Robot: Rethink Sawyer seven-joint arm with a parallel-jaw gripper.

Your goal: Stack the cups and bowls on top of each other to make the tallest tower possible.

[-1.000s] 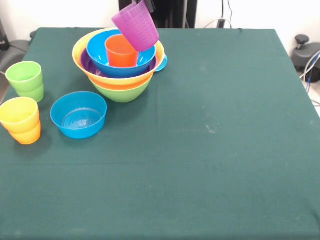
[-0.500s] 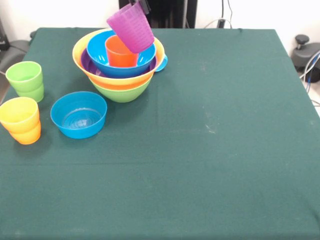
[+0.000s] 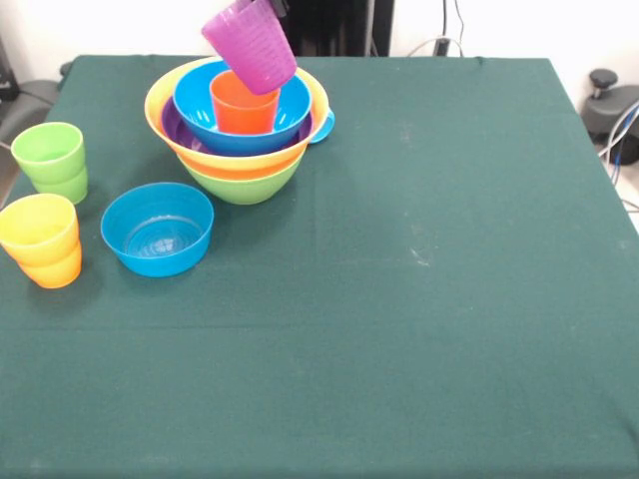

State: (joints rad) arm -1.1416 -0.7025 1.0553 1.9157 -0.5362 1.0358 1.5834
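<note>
I hold the purple cup (image 3: 250,45) tilted above the orange cup (image 3: 243,103) in the tower (image 3: 238,118), so it can drop in and nest; the gripper (image 3: 276,8) barely shows, so I cannot tell its jaws' state.

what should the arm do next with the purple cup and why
Probably carry the purple cup a little further over the orange cup, level it, then lower it. The purple cup hangs tilted above the stack's far rim, while the orange cup stands upright in the blue bowl on top of the stack, so it looks like the next seat.
</note>
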